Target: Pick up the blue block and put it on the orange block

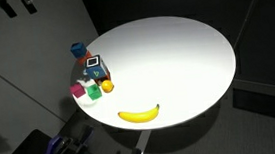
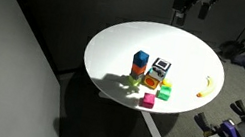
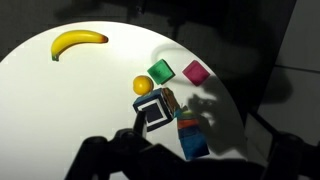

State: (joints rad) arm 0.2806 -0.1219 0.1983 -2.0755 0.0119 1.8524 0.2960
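Note:
The plain blue block stands on top of the orange block at the table's edge, in a cluster of toy blocks. In the wrist view the blue block shows from above, with a sliver of the orange block under it. In an exterior view the blue block is the topmost of the group. My gripper hangs high above the table, well clear of the stack. It is open with nothing between its fingers. Its dark fingers frame the bottom of the wrist view.
A dark block with a white-and-black label stands right beside the stack. A green cube, a pink cube and a round orange ball lie nearby. A banana lies apart on the white round table.

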